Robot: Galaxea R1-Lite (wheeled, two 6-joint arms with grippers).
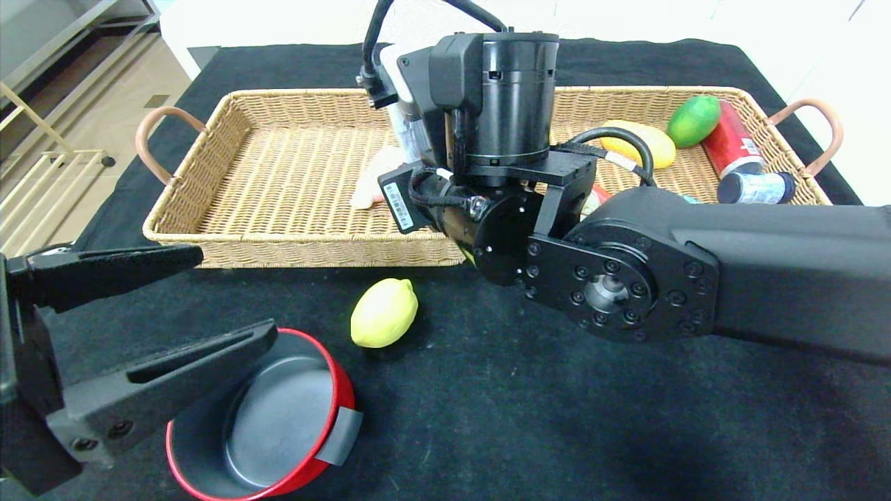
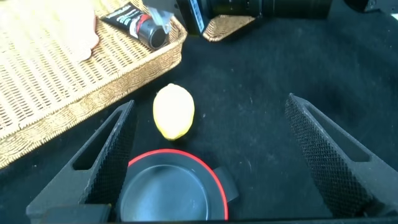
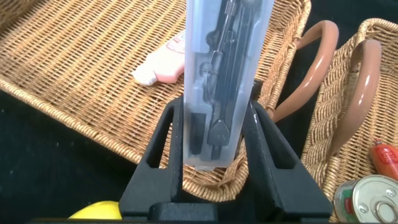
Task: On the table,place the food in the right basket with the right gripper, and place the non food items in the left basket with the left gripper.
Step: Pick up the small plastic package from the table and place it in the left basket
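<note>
**Ana:** Wicker crosses the head view. What is the right gripper [image 1: 411,149] doing out over the left basket [image 1: 209,139]?

**Ben:** Its arm reaches across, and the wrist hides most of what it carries. The right basket [image 1: 779,149] behind it holds a mango [image 1: 644,142], a green fruit [image 1: 693,120] and a red can [image 1: 731,146]. The left gripper [image 1: 167,313] hangs with fingers wide apart; the red bowl [image 1: 278,424] sits just under it and the lemon [image 1: 384,312] just past the bowl.

**Ana:** And from the left wrist?

**Ben:** Both fingers [image 2: 102,162] stand spread, nothing between them. The bowl is below, the lemon beyond, the left basket's corner behind that.

**Ana:** The right wrist?

**Ben:** There the right gripper's fingers [image 3: 158,162] are clamped on a clear plastic case [image 3: 227,74] with a compass set inside, held upright above the left basket's rim. A pink item [image 3: 163,59] lies in that basket past the case. I judge the case is non-food, hence the left basket, though the task assigns that job to the other arm.
</note>
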